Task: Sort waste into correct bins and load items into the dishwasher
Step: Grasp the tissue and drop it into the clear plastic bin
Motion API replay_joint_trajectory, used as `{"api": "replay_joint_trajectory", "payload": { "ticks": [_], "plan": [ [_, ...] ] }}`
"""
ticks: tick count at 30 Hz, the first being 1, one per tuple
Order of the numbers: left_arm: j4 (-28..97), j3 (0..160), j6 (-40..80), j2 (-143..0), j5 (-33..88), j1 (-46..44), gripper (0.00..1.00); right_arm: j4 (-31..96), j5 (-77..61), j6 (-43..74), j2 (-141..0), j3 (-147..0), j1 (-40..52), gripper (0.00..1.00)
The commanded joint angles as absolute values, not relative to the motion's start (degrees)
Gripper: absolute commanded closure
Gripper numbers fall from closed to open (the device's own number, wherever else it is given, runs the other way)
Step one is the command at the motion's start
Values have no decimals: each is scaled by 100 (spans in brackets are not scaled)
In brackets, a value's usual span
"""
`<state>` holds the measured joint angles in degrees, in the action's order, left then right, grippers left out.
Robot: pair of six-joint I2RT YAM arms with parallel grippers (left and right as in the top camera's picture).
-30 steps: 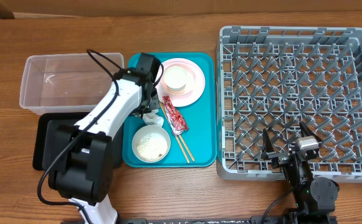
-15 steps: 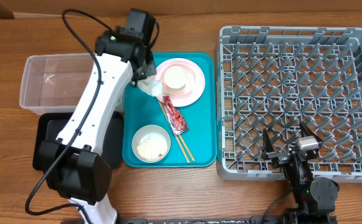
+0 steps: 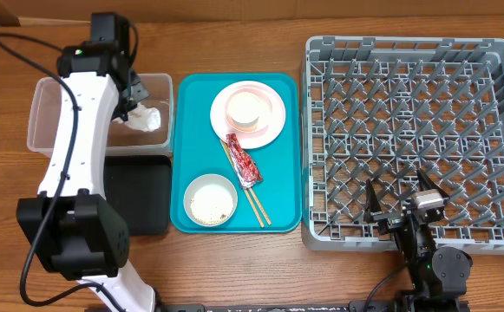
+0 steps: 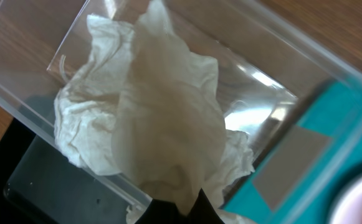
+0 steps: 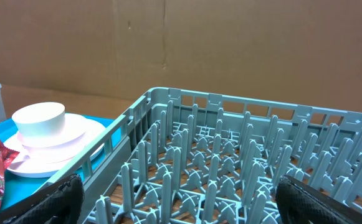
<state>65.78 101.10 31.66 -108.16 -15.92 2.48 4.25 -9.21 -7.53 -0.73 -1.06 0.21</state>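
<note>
Swung away from the teal tray [image 3: 191,95], the left pincer [image 3: 137,106] now hangs over the clear plastic tub [image 3: 56,95], at the end nearest that tray. It is clenched on one crumpled, soft white paper napkin [image 4: 162,124]. The left wrist view shows the napkin's creases against the tub's glossy wall, while overhead it is only a small white lump. On the teal tray lie one round pink plate [image 3: 273,113] bearing one white cup [image 3: 245,108], one red wrapper [image 3: 245,160], two thin wooden chopsticks [image 3: 253,204] and one bowl [image 3: 211,199] of rice grains. The right pincer [image 3: 399,201] stands released over the grey pegged rack [image 3: 412,130].

Left gripper [image 3: 139,104] outstretched, jaws clamped, right gripper [image 3: 400,196] raised, jaws wide
</note>
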Motion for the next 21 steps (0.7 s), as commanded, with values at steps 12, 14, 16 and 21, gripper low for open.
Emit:
{"api": "replay_joint_trajectory", "payload": {
  "ticks": [12,14,16,21],
  "plan": [
    [5325,8816,3301,-10836,-1671,661,0,395,-950,-753,-16,-45,64,0],
    [5360,8923,3155,-10820,-1610,661,0,395,-950,-753,-16,-45,64,0],
    [5570,9153,3061,-10809,-1389,659,0,395,-952,-751,-16,-45,64,0],
    [6420,10005,2921,-10713,-23,611,1,395,-950,-753,-16,-45,64,0]
  ]
}}
